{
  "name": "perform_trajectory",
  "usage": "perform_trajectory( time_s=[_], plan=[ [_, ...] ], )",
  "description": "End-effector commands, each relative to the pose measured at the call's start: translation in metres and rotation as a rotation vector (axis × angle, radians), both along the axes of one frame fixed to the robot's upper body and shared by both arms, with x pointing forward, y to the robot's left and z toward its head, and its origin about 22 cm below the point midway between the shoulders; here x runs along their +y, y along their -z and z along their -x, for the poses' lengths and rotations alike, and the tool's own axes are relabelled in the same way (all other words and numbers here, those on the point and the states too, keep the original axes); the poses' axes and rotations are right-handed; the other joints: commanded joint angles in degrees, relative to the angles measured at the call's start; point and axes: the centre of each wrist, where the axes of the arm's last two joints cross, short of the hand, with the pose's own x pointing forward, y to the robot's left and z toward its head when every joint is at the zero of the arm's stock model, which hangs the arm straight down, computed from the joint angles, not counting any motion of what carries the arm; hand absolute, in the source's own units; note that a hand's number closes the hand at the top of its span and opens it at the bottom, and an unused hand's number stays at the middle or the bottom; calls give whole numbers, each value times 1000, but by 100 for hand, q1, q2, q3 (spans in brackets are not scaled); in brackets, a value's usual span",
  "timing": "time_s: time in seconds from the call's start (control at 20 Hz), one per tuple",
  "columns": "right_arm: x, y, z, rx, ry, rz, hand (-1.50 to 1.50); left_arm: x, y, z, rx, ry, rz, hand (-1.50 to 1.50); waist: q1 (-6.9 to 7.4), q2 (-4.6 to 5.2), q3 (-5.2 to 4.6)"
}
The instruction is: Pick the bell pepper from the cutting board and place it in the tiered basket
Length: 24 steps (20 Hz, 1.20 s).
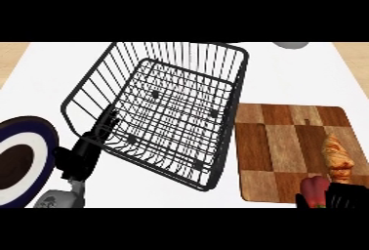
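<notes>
Head view: right hand (344,196), at the near right edge, was curled about the red bell pepper (314,189), thumb on its left and fingers on its right, at the near right corner of the cutting board (277,146). A croissant (337,155) lay just beyond. The tiered basket (162,114) stood left of the board. The left hand (75,160), fingers straight, showed at its left wall, beside a plate (42,133).

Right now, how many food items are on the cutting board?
2. A croissant lies near the board's right edge; a red pepper sits at its lower right corner, by the right hand. That hand may hide more.
</notes>
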Motion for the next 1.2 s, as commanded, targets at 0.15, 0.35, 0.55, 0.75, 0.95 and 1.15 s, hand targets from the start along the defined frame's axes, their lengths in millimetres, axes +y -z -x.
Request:
perform_trajectory(
  time_s=[0.15, 0.35, 0.55, 0.75, 0.95, 1.15],
  plan=[
    [20, -70, 18, -224, -63, -69, 150, -16, 3, -8, -12, 48, 19, 0, 163, 46, 4],
    [42, -86, 8, -207, -60, -103, 150, -5, -6, -6, -17, 57, -5, 0, 236, 36, 0],
    [65, -112, -29, -252, -46, -145, 150, -14, -9, -10, -13, 69, 6, 0, 331, 44, -6],
    [103, -146, -51, -228, -57, -140, 150, -26, -3, -15, -13, 68, 8, 0, 287, 33, -10],
    [133, -167, -102, -197, -52, -181, 150, -26, 0, -22, -12, 67, 11, 0, 334, 63, -6],
    [151, -181, -130, -156, -86, -188, 150, -20, -4, -19, -8, 71, 0, 0, 305, 50, 8]
  ],
)
